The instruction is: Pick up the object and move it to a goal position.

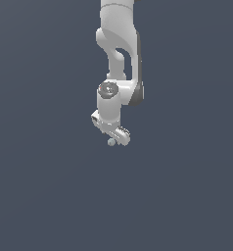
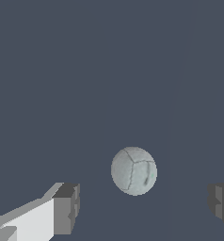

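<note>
2 fingers (image 2: 67, 209) of the gripper (image 2: 144, 207) stand wide apart, gripping nothing. Between them, touching neither pad, sits the ball (image 2: 133, 170); the exterior view shows it just under the gripper (image 1: 113, 138).

Pale grey ball (image 2: 133, 171), faint seams, untouched.

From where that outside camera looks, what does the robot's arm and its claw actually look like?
The arm is smooth, glossy white, built of rounded, bulging segments, with a dark grey panel down one side and a round grey cap on the wrist joint. The gripper is a small white block. In the wrist view its fingers are white with squarish dark grey pads. No cables or markings show.
</note>
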